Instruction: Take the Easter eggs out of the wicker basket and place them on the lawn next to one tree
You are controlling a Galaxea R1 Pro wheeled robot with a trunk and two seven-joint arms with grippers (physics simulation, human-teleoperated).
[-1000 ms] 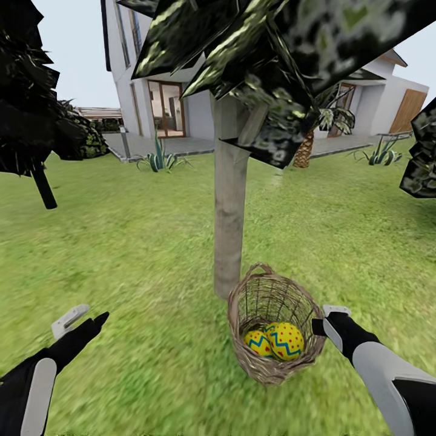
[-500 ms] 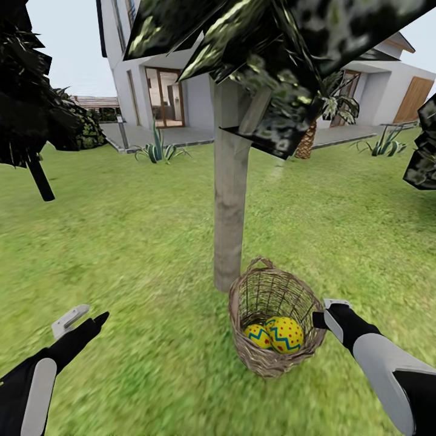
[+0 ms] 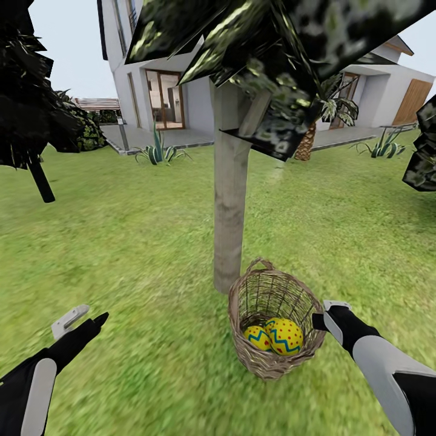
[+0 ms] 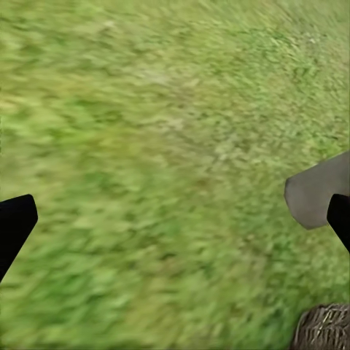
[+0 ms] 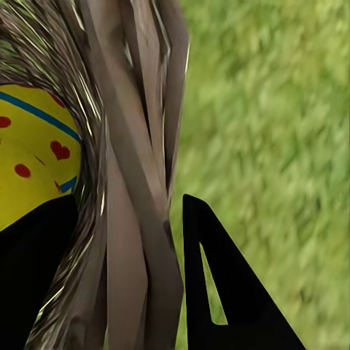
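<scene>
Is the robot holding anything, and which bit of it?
Yes. The right pincer grips the wicker basket by its rim, one finger inside, one outside. The left pincer is open and holds nothing.

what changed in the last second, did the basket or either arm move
The basket rose slightly in the head view, together with the tree trunk and house, so the camera shifted rather than the things. The right tool holds the basket's rim throughout, with a finger on each side of the weave. The eggs lie inside as before. The left tool hangs open over the lawn, unchanged.
</scene>
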